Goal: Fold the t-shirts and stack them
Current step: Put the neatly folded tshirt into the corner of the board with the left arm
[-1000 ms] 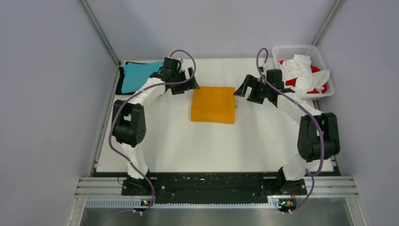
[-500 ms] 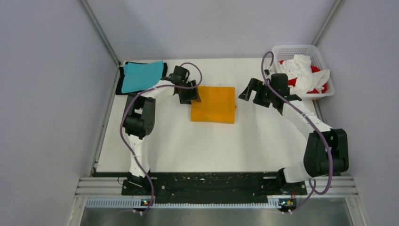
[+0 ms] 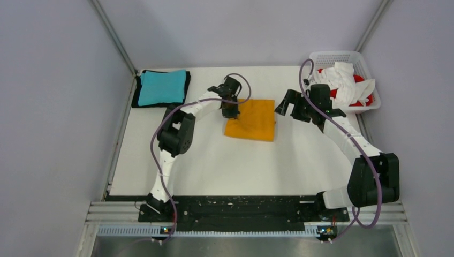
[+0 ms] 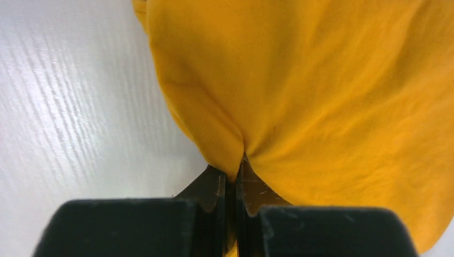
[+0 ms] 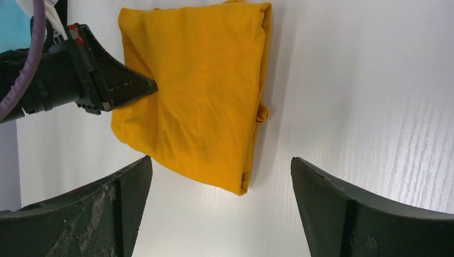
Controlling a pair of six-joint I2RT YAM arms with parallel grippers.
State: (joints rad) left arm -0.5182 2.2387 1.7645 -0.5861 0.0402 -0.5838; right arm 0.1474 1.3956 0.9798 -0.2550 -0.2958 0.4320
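A folded orange-yellow t-shirt (image 3: 254, 120) lies mid-table, slightly skewed. My left gripper (image 3: 231, 111) is at its left edge and shut on a pinch of that cloth; the left wrist view shows the gripper (image 4: 237, 168) with the shirt (image 4: 321, 96) bunched between the closed jaws. My right gripper (image 3: 285, 104) hovers open just right of the shirt, touching nothing. In the right wrist view the gripper (image 5: 220, 163) stands wide, with the shirt (image 5: 203, 96) ahead of it and the left gripper (image 5: 134, 85) at the shirt's far edge. A folded teal t-shirt (image 3: 162, 87) rests on a black one (image 3: 137, 92) at the back left.
A white lattice basket (image 3: 336, 55) at the back right corner holds crumpled white (image 3: 342, 80) and red (image 3: 367, 99) t-shirts. Grey walls close in the white table (image 3: 214, 166) on the left, back and right.
My left gripper moved right from near the teal shirt to the orange-yellow shirt's left edge and shut on it. The shirt slid slightly right and turned. The right gripper drew back a little, staying open.
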